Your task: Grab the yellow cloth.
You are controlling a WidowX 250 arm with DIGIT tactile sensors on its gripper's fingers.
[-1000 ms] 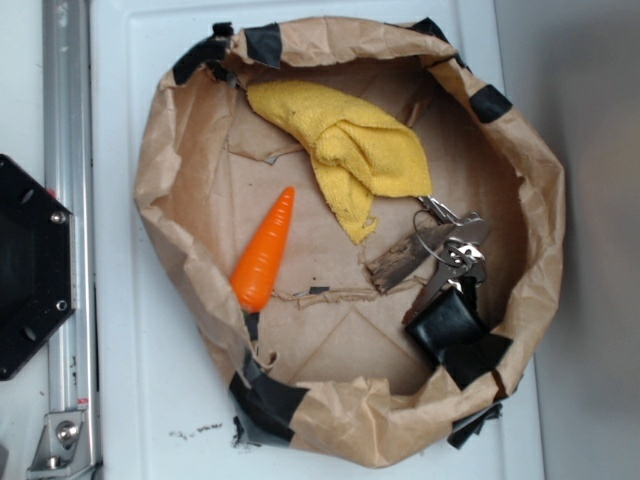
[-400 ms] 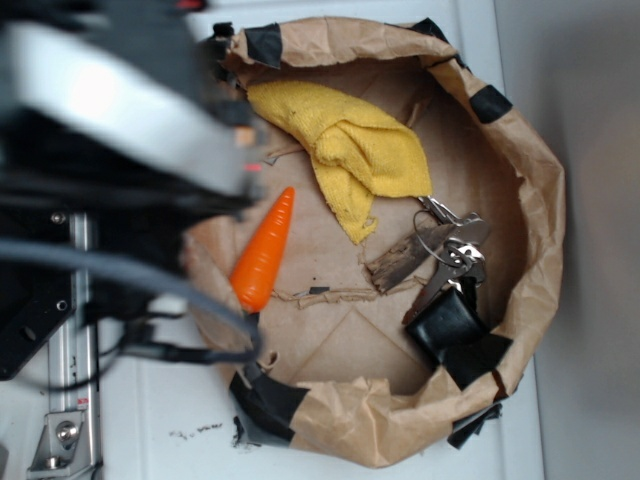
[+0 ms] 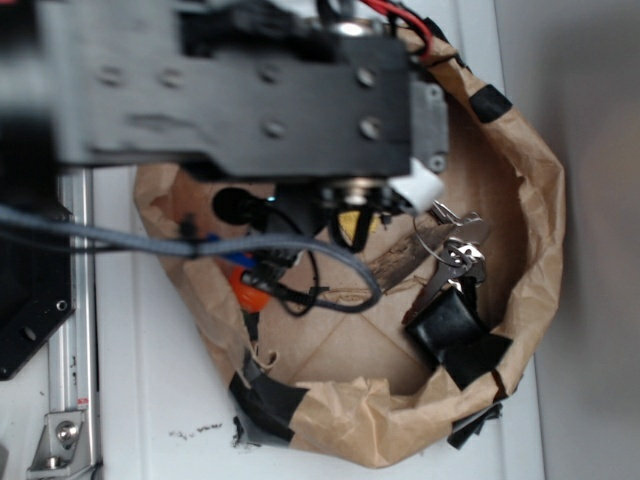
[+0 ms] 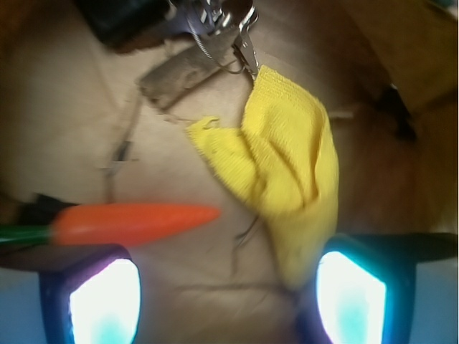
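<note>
Exterior view: we record a brown paper bag point(image 3: 535, 200), rolled down into a shallow bowl and patched with black tape, resting on a white surface point(image 3: 150, 400). The robot arm point(image 3: 230, 90) fills the upper left of this view, blurred, with a grey cable point(image 3: 200, 245) looping beneath it, and it covers most of the bag's interior. Of the yellow cloth point(image 3: 350, 228) we see only a small scrap beneath the arm's lower end. A sliver of the orange toy carrot point(image 3: 245, 285) shows below the cable. At the bag's right side we list a bunch of keys point(image 3: 455, 255), a black fob point(image 3: 450, 325) and a strip of torn cardboard point(image 3: 400, 262). We cannot tell the pincer's state here, the arm hiding it. Wrist view: we look down at the bag floor. The gripper point(image 4: 226, 301) is spread wide, its two fingers point(image 4: 97, 301) glowing at the lower corners, with nothing between them. The yellow cloth point(image 4: 287, 165) lies folded right of centre, its lower end reaching down just beside the right finger; whether they touch we cannot tell. The orange toy carrot point(image 4: 136, 222) lies on its side just above the left finger, tip pointing toward the cloth. The keys point(image 4: 222, 21) lie at the top edge, touching the cloth's upper corner, the torn cardboard point(image 4: 183, 72) beside them.
</note>
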